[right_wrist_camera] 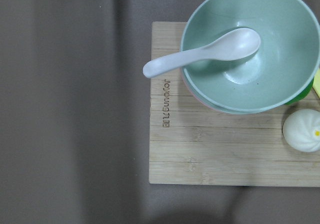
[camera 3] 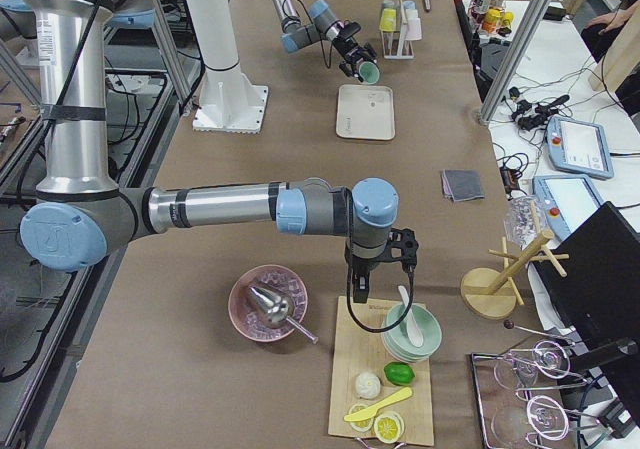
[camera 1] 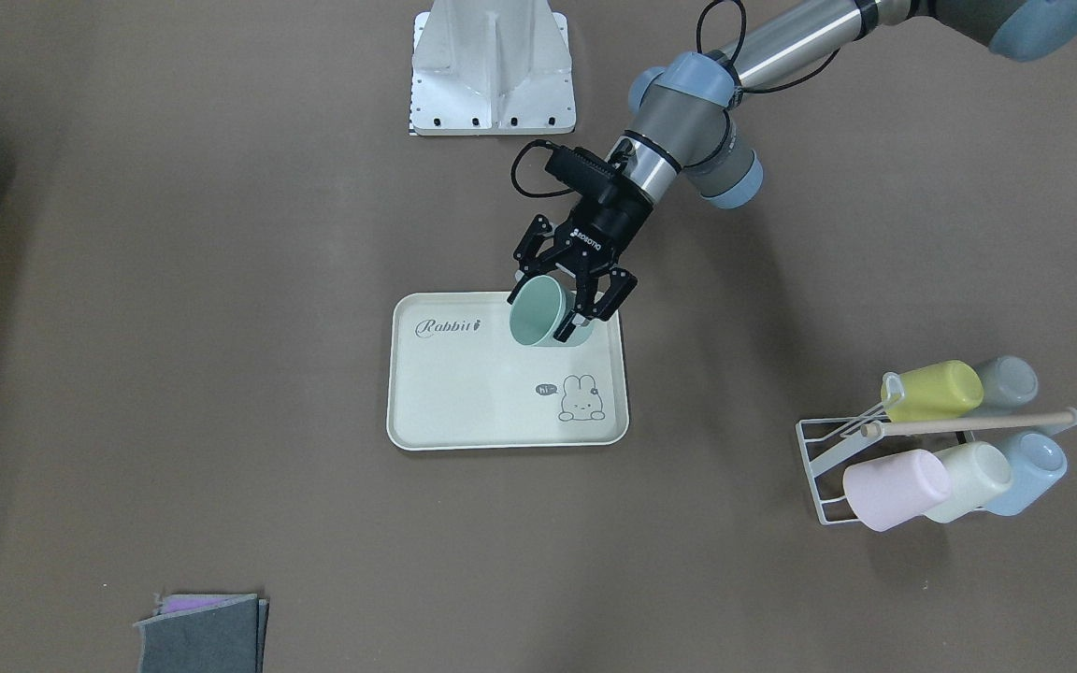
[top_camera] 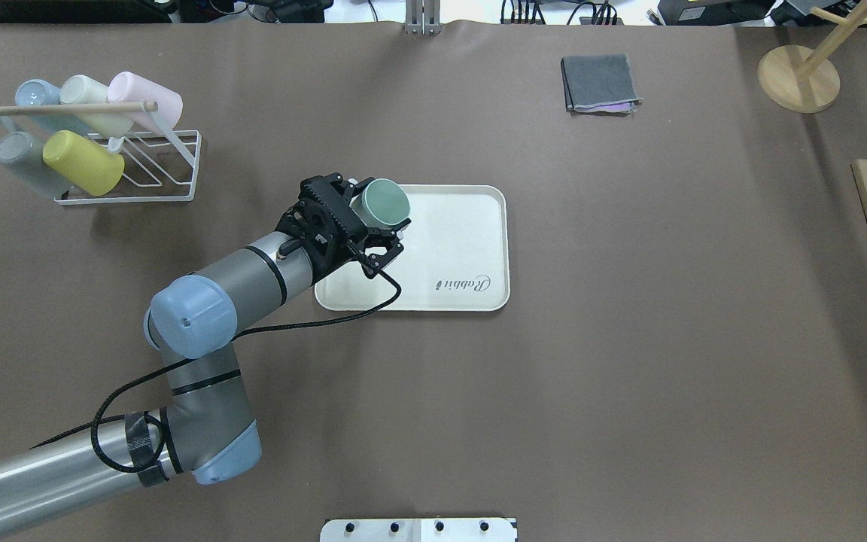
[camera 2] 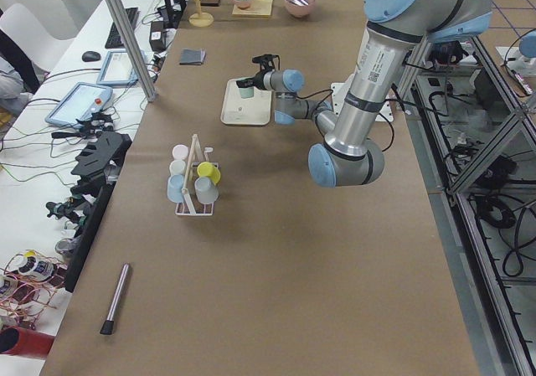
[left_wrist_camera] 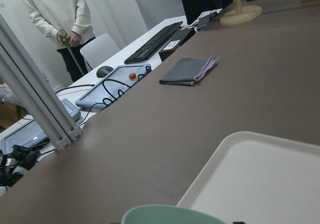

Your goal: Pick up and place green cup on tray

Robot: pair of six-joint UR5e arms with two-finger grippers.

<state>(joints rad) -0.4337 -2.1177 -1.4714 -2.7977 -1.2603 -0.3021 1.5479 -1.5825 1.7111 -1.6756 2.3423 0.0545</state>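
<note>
My left gripper is shut on the green cup, one finger on each side of its wall. The cup is tilted, mouth outward, held just above the corner of the cream "Rabbit" tray. In the overhead view the cup sits in the gripper over the tray's left edge. In the left wrist view the cup's rim shows at the bottom, with the tray beyond it. My right gripper hangs over a wooden board; it is open.
A white wire rack with several cups stands at the robot's left. A folded grey cloth lies at the far side. The wooden board carries a green bowl with a spoon and a bun. A pink bowl stands beside it.
</note>
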